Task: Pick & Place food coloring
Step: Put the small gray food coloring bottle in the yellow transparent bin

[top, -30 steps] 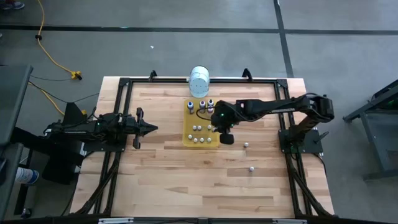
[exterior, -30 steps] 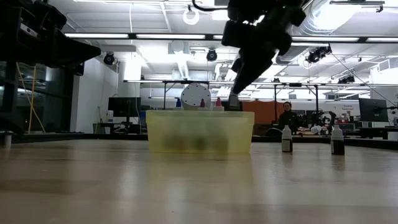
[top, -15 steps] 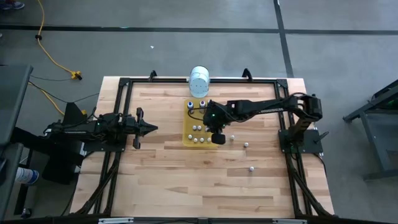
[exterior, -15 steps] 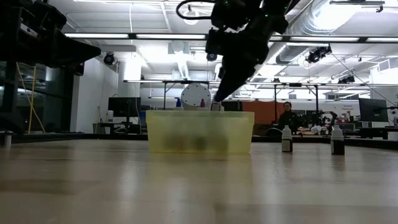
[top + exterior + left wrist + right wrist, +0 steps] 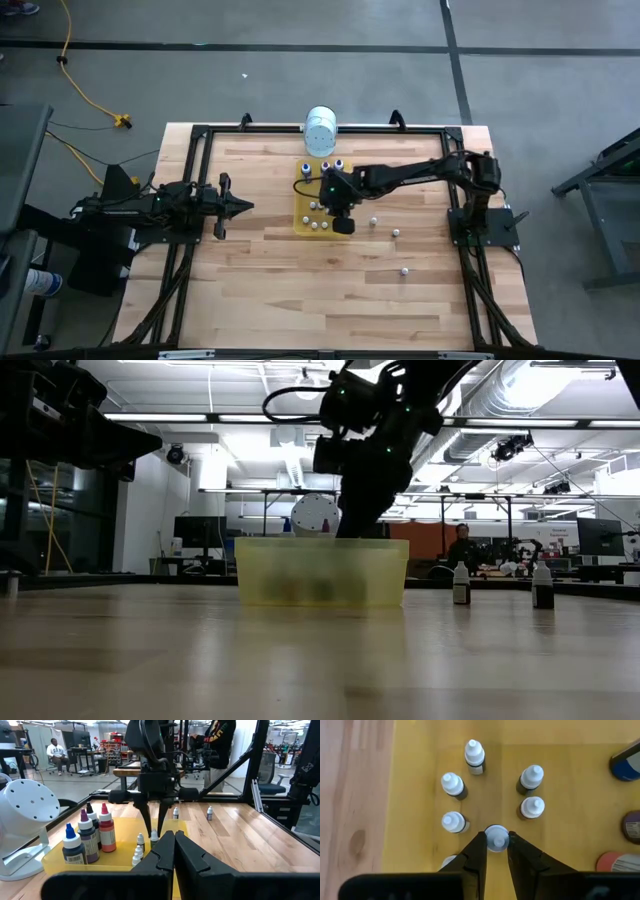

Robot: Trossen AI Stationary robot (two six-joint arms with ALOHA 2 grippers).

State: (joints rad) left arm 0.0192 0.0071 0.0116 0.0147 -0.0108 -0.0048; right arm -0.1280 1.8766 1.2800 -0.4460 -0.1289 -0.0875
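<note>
Right gripper (image 5: 496, 841) is clamped on the white cap of one small food coloring bottle (image 5: 496, 838), fingers slanting down over the yellow tray (image 5: 420, 750); in the left wrist view the bottle's base looks at or just above the tray floor, cannot tell which. Neighbouring small bottles stand close: one (image 5: 454, 822) beside a finger, another (image 5: 532, 807) on the other side, more beyond. Taller bottles (image 5: 91, 839) sit at the tray's far end, near the white cylindrical container (image 5: 321, 130). Three small bottles (image 5: 396, 232) remain out on the wooden table (image 5: 300, 300). Judgement: placing step. Lower vertically until seated, part fingers only slightly, lift straight up so neighbours stay upright. Left gripper (image 5: 238, 207) waits fully closed and empty, well apart from the tray.
</note>
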